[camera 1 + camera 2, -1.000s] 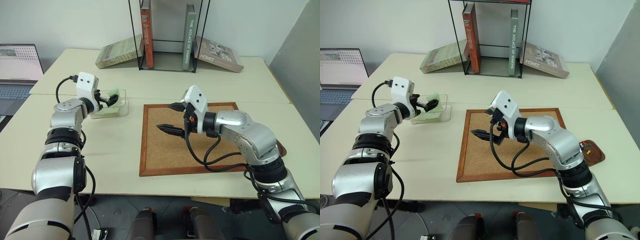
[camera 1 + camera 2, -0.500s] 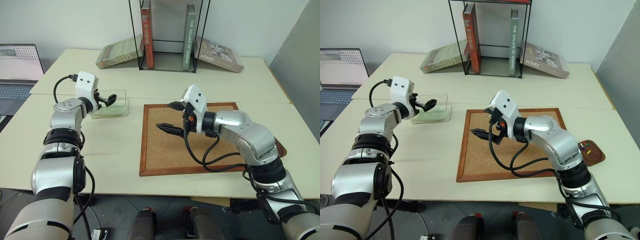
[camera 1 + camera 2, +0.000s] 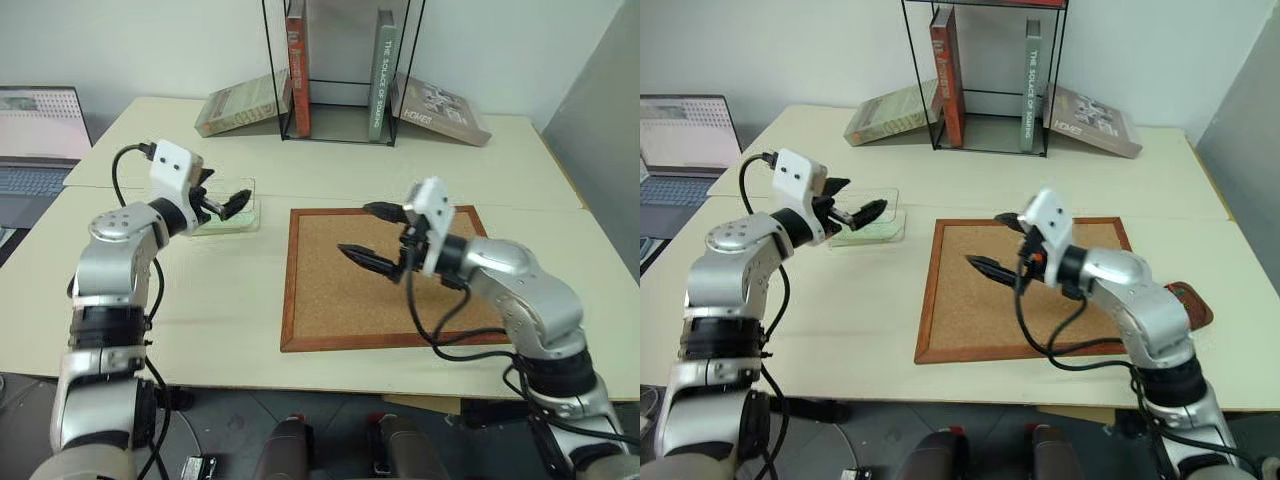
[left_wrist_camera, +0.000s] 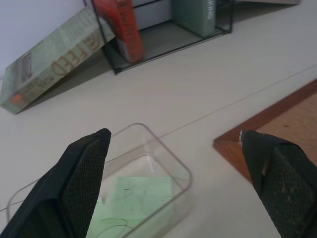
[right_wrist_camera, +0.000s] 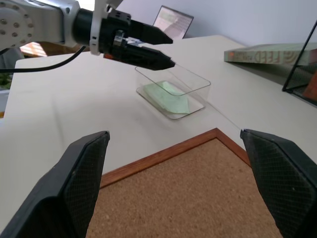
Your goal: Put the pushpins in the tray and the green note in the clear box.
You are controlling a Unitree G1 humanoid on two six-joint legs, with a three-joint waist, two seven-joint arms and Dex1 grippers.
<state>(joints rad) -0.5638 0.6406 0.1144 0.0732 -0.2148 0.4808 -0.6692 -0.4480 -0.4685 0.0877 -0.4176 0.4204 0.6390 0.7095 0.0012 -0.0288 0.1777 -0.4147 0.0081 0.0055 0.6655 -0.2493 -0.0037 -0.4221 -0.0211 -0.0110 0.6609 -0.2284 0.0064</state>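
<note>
Right gripper (image 3: 372, 238) seen above cork board (image 3: 330, 300), fingers spread wide, nothing held. Tray (image 3: 1192, 303) partly hidden behind right arm, at board's right edge; pushpins cannot be made out. Left gripper (image 3: 232, 204) held just beside near-left side of clear box (image 3: 872, 225), fingers parted, nothing gripped. Green note (image 4: 133, 199) found lying flat inside clear box. Farther back, wire rack (image 3: 340, 70) with upright books; two more books leaned against its sides. Laptop (image 3: 685, 140) noted at far left.

open table (image 3: 970, 180) before book rack (image 3: 985, 75)
</note>
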